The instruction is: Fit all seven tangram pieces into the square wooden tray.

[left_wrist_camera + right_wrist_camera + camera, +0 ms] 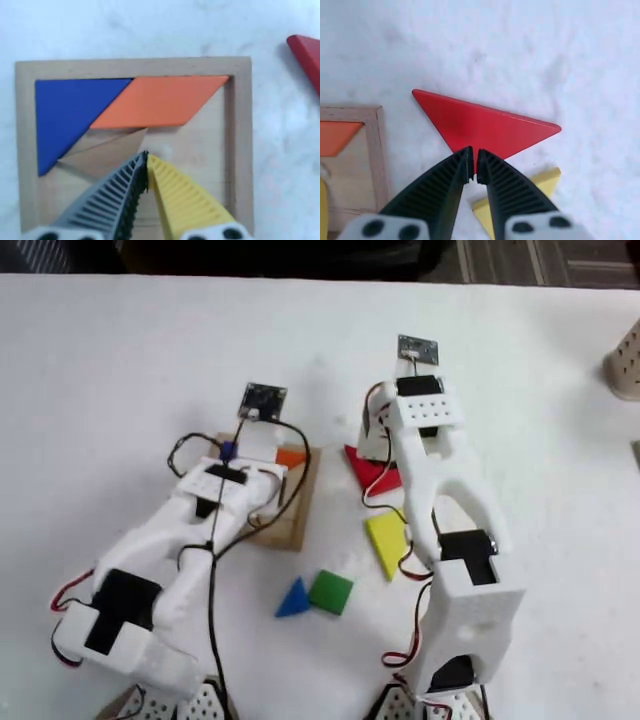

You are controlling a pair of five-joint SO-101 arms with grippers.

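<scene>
1. Left end effector (pixel 145 159) is sitting with its grey and yellow fingers pressed together, gripping nothing. Its tips are hanging over the bare floor of the wooden tray (pixel 242 150).
2. Orange parallelogram (pixel 160 100) is lying inside the tray along one wall, just past those tips. The big blue triangle (pixel 65 112) is touching it, filling the tray corner beside it.
3. Right end effector (pixel 474 167) is showing only a thin slit between its black fingers. Its tips are resting at one corner of the red triangle (pixel 480 125); cannot tell if they are pinching it.
4. Red triangle is lying flat on the table (pixel 520 50), outside the tray, near its wall.
5. Yellow piece (pixel 545 182) is lying just beside the red triangle, partly hidden under the right fingers.
6. Green square (pixel 331 592) and small blue triangle (pixel 292 600) are lying corner to corner on the table between the two arms, well apart from both end effectors.
</scene>
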